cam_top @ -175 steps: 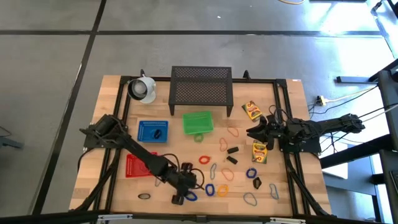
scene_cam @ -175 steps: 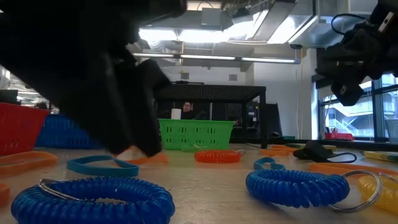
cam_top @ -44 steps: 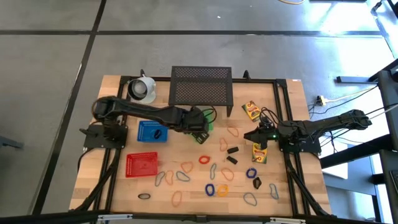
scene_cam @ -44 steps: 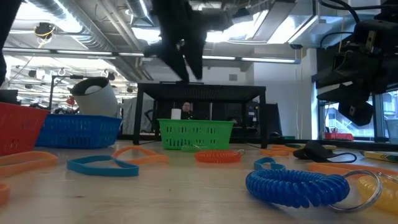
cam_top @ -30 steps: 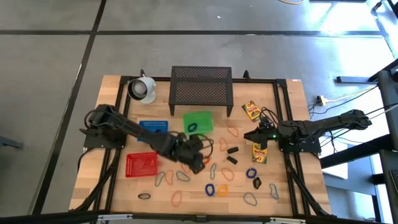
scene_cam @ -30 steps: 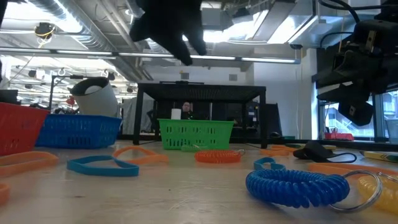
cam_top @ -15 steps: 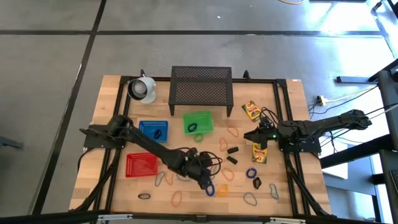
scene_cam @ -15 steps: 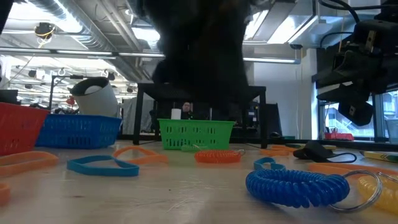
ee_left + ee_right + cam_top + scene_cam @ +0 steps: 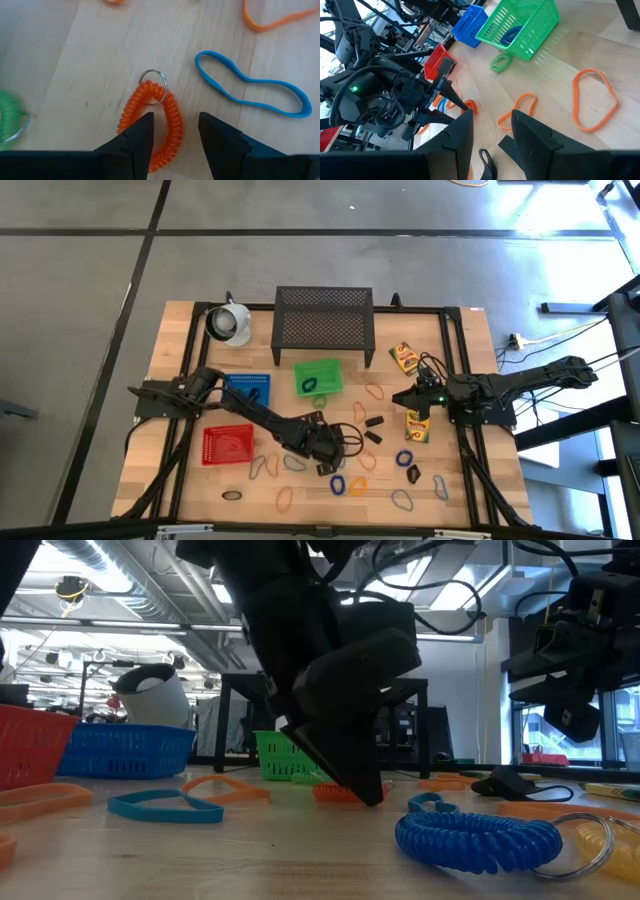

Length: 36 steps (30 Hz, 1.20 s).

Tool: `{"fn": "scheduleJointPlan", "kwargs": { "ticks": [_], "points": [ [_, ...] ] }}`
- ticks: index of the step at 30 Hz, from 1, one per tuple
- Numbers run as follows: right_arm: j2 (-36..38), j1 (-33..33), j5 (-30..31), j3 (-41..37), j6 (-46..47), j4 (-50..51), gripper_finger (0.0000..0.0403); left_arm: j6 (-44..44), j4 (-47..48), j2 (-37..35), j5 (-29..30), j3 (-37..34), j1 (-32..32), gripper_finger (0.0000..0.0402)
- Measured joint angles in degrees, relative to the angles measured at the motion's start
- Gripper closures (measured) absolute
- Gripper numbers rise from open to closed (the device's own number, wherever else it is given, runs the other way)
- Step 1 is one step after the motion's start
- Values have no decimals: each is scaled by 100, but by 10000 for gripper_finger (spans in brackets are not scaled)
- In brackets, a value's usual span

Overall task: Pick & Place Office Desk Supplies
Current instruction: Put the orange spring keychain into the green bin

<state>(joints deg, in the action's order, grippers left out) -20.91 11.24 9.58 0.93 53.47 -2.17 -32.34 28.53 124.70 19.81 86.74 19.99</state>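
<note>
orange coil [image 9: 159,123] | blue band [image 9: 248,91] | green basket [image 9: 318,377] | blue basket [image 9: 232,391] | red basket [image 9: 227,445]

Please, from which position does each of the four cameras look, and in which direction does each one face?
High: above the table, facing straight down; both arms show.
Low: at table-top height, facing level across; left gripper comes from above.
Left wrist: on the left arm, facing down past its open fingers at the orange coil.
Right wrist: on the right arm, facing across past its fingers.
Shared: green basket in high, low, right wrist.
</note>
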Motion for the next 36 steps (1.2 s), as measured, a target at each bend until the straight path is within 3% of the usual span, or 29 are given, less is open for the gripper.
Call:
{"fn": "scheduleJointPlan", "kwargs": {
  "ticks": [5,20,24,36],
  "points": [
    [0,0,0,0,-1,1,266,-230,110,41,-590,11,-88,266],
    [0,-2,0,0,0,0,266,-344,204,42,-536,-2,-97,390],
    [-1,0,0,1,0,0,266,-340,224,-111,-208,-27,-86,384],
    [0,-1,-2,0,0,0,266,-238,503,-1316,1719,-29,-274,387]
  ]
}}
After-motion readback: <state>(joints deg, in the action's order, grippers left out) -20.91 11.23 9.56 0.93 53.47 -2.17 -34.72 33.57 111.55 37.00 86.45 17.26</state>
